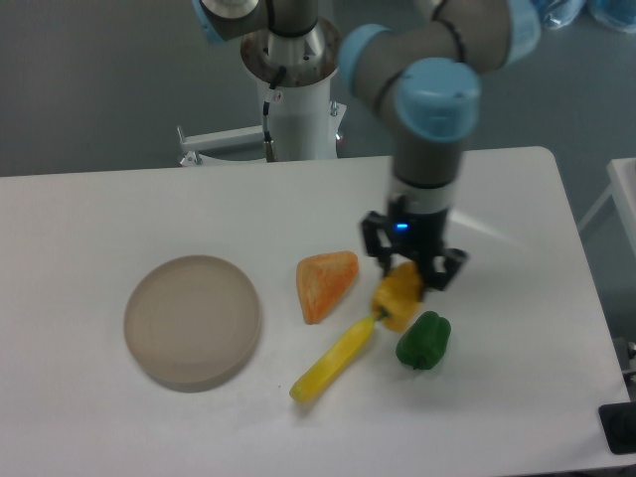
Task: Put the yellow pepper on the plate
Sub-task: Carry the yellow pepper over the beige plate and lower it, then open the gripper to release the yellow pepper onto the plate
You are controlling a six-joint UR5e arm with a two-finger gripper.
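The yellow pepper (397, 297) hangs just above the table between the orange wedge and the green pepper, with my gripper (407, 276) shut on it from above. Its dark stem points down-left near the tip of the long yellow vegetable. The beige plate (193, 320) lies flat at the left of the table with nothing on it, well to the left of my gripper.
An orange wedge (325, 283) lies between the plate and my gripper. A long slim yellow vegetable (332, 360) lies diagonally below it. A green pepper (423, 341) sits just right of and below the held pepper. The arm's base column (296, 89) stands behind the table.
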